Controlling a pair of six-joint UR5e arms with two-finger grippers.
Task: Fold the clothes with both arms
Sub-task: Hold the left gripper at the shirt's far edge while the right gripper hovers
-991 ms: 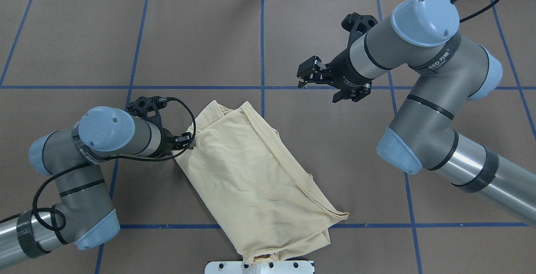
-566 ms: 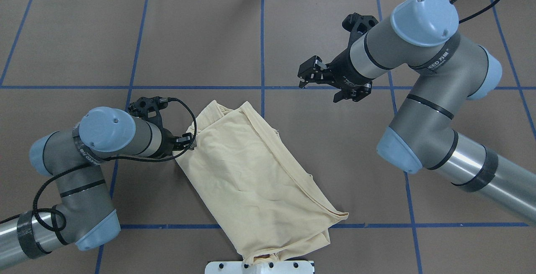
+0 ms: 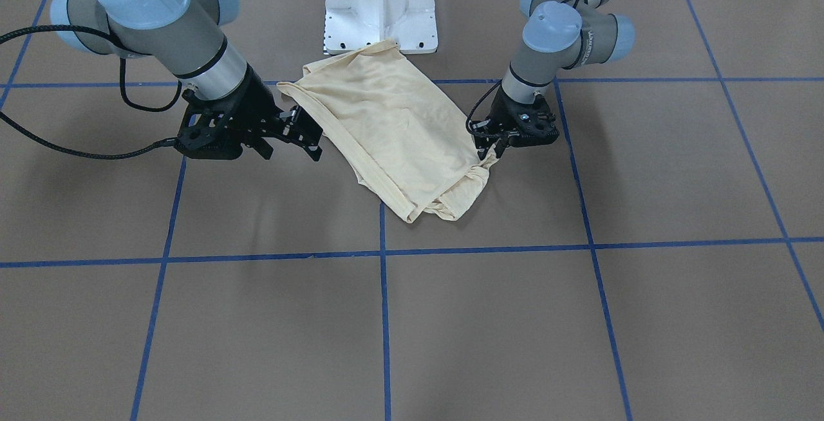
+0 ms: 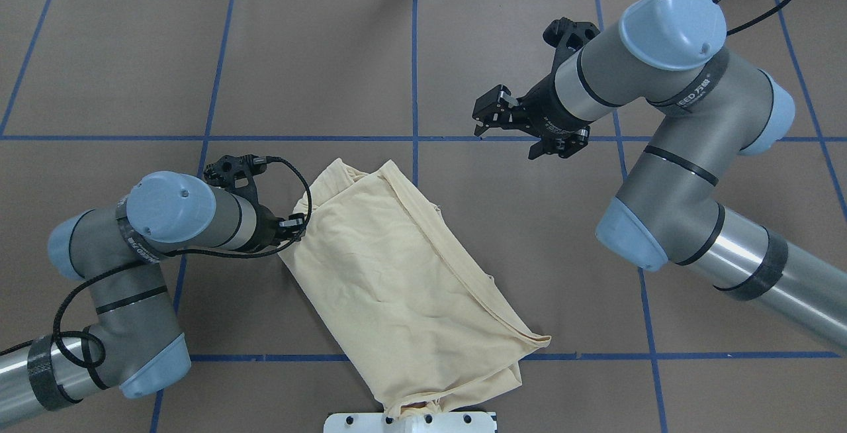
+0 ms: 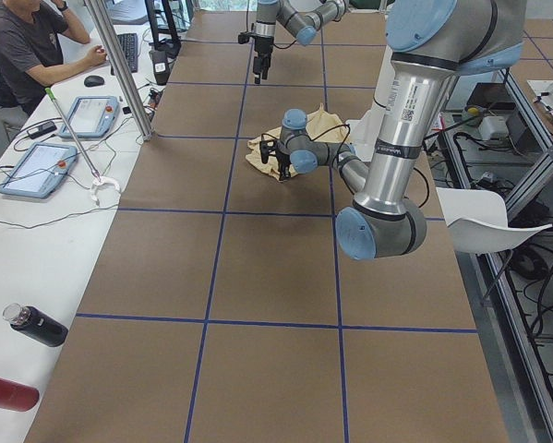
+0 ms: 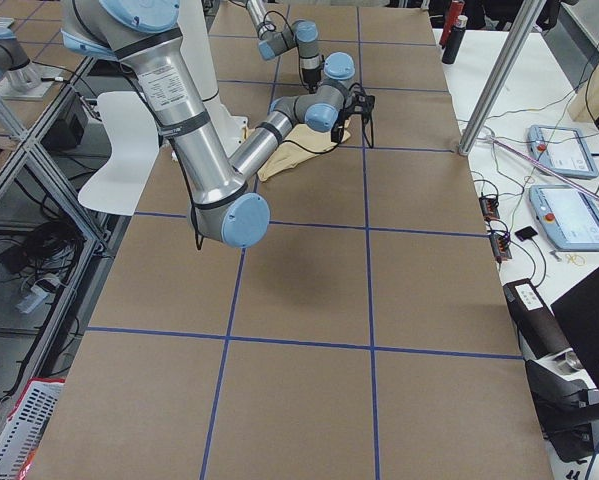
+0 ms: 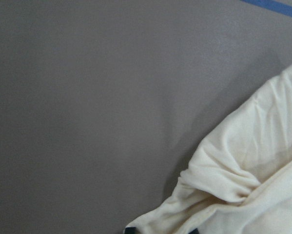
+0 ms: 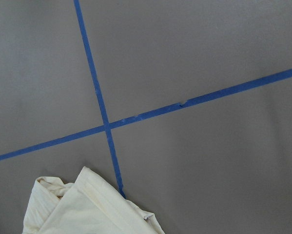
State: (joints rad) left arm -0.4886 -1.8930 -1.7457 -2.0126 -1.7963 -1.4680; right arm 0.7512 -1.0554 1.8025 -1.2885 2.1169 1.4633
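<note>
A brown paper-covered table point(image 4: 99, 55) marked off into squares by blue tape lines point(image 4: 415, 55) lies under both my arms. On it is the pale cream-yellow long-sleeved T-shirt point(image 4: 397, 274) of thin fabric, folded into a long slanted oblong, plain side up.

My left gripper point(image 4: 298, 226) is low at the shirt's far corner, and the rest of the cloth runs away from it toward my white pedestal base point(image 4: 410, 422), where its other end touches the base plate. From overhead my own wrist hides the jaws. The front-facing view shows what that one does not: the corner is bunched and puckered right at my left gripper point(image 3: 497, 145). My left wrist camera settles it, with two black fingertips point(image 7: 130, 229) at the bottom edge and a ridge of the shirt point(image 7: 233, 185) lying between them, so that hand is still closing on the fabric.

My right gripper point(image 4: 482, 115) hangs above bare table with its jaws spread and nothing in them. The shirt is apart from it, back toward my base and toward my other hand. Its wrist camera looks down on a tape crossing point(image 8: 107, 127) and only the shirt's folded far corner point(image 8: 87, 209).

The left side view alone shows a person point(image 5: 27, 46) seated at a white bench beside the table, with a dark bottle point(image 5: 36, 325) near its end.
</note>
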